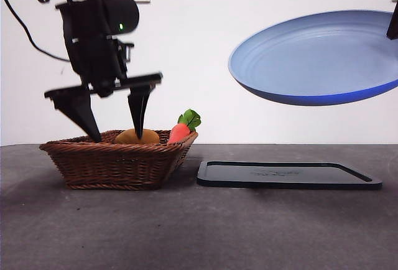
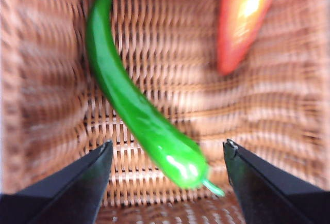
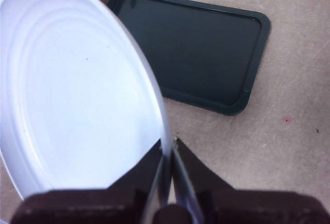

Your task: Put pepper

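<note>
The pepper (image 2: 139, 105), long, glossy and green, lies on the floor of the wicker basket (image 2: 289, 95). My left gripper (image 2: 167, 154) is open, its jaws standing on either side of the pepper's stem end. In the front view this gripper (image 1: 117, 138) reaches down into the basket (image 1: 118, 161), and the pepper is hidden behind the rim. My right gripper (image 3: 168, 149) is shut on the rim of a blue plate (image 3: 72, 90), which it holds tilted in the air (image 1: 317, 58) above the dark tray.
A carrot (image 1: 181, 130) with green leaves and a tan potato (image 1: 137, 137) lie in the basket; the carrot (image 2: 242, 17) shows blurred beside the pepper. A dark tray (image 1: 286, 175) lies flat on the grey table to the right of the basket, also under the plate (image 3: 201, 53).
</note>
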`<action>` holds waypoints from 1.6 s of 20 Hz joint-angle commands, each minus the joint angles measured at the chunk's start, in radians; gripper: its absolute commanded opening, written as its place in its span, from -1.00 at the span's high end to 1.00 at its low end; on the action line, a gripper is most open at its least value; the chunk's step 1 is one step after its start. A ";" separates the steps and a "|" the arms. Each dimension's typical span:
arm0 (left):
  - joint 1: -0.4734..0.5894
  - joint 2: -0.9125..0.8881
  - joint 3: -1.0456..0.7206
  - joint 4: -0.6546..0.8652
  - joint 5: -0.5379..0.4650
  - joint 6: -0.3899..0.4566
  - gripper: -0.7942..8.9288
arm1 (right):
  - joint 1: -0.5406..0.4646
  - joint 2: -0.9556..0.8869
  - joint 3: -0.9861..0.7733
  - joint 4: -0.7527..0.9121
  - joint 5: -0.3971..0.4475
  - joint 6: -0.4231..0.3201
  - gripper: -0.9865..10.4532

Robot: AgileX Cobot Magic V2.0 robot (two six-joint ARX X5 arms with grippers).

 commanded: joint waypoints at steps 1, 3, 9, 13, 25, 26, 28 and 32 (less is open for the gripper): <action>-0.017 0.041 0.016 0.022 -0.003 -0.016 0.10 | 0.004 0.003 0.010 0.009 -0.005 0.013 0.82; -0.017 0.064 0.016 0.028 -0.003 -0.026 0.10 | 0.006 0.003 0.010 0.009 -0.006 0.013 0.82; -0.018 0.093 0.016 0.050 -0.005 -0.032 0.10 | 0.006 0.003 0.010 0.010 -0.006 0.012 0.82; -0.017 0.105 0.016 0.053 -0.011 -0.032 0.10 | 0.006 0.003 0.010 0.010 -0.006 0.012 0.82; -0.019 0.126 0.016 0.050 -0.025 -0.048 0.40 | 0.006 0.003 0.010 0.015 -0.005 0.009 0.82; -0.021 0.126 0.016 0.048 -0.024 -0.048 0.47 | 0.006 0.003 0.010 0.016 -0.005 0.009 0.82; -0.021 0.123 0.016 0.042 -0.021 -0.056 0.56 | 0.006 0.003 0.010 0.018 -0.005 0.009 0.82; -0.021 0.099 0.016 0.031 -0.025 -0.059 0.58 | 0.006 0.003 0.010 0.018 -0.005 0.009 0.82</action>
